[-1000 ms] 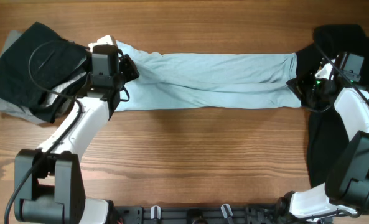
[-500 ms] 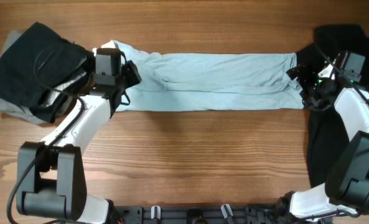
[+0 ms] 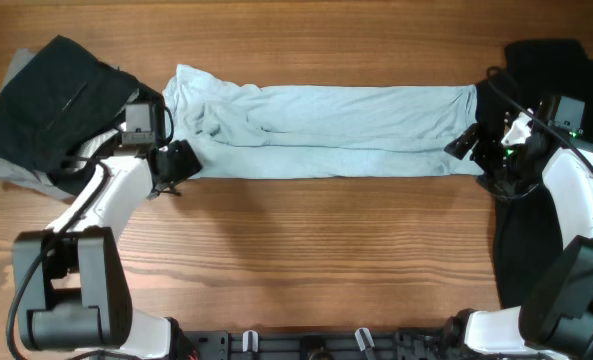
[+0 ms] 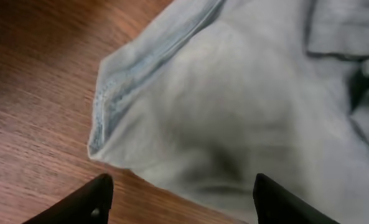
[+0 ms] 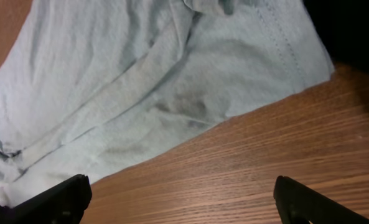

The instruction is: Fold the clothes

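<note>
The garment [image 3: 346, 130] is laid as a long folded strip across the table [image 3: 326, 250], crosswise folds judged left to do, with the left gripper [image 3: 176, 160] and right gripper [image 3: 466, 147] held spread, empty, at its ends

Pale, plain blue-grey for the long garment [image 3: 326, 125], with darker stitching along its hem [image 4: 117, 93]. Black for the heap of clothes [image 3: 56, 95] over a strip of grey cloth [image 3: 1, 168], and black again for the right-hand cloth [image 3: 531, 240]. Warm brown with fine darker grain for the table [image 3: 306, 250]; white with black joints for left arm [image 3: 111, 200] and right arm [image 3: 581, 200].
</note>
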Motion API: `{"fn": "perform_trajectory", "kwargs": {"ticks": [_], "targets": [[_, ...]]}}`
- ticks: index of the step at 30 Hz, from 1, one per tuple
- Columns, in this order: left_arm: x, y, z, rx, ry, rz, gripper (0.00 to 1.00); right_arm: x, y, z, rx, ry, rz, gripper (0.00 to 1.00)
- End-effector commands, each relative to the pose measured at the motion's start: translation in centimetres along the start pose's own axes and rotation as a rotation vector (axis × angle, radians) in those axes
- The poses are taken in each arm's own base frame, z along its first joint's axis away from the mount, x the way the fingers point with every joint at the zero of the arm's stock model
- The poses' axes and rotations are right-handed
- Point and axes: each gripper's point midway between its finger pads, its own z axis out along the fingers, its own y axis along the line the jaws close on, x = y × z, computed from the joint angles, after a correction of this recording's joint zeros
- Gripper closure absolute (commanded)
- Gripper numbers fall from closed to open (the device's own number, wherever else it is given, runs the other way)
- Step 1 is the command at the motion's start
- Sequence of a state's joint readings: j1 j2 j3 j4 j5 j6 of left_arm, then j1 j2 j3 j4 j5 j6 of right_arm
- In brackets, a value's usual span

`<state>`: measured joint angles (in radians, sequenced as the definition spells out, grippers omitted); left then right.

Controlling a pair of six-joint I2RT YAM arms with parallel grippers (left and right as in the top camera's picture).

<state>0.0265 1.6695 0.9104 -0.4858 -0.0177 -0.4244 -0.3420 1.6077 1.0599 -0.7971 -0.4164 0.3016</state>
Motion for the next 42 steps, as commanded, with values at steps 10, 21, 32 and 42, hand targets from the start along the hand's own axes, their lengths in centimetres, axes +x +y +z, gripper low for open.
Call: {"fn": "perform_trajectory", "kwargs": {"ticks": [10,21,32,42], "targets": [[1.4,8.3,2.5,-0.207,0.101,-0.126,0.96,0.6,-2.2,-0.2,0.124,0.013,-0.104,0.00],[-0.3,9.2,1.1,-0.133,0.069,-0.210,0.96,-1.0,-0.7,3.5,-0.004,-0.018,-0.253,0.10],[-0.9,0.1,-4.5,0.393,0.083,-0.141,0.29,1.1,2.2,10.5,-0.253,0.126,-0.316,0.32],[0.3,-4.2,-9.1,0.508,0.021,0.066,0.39,-2.7,-1.5,7.0,-0.102,0.020,-0.144,0.90]]}}
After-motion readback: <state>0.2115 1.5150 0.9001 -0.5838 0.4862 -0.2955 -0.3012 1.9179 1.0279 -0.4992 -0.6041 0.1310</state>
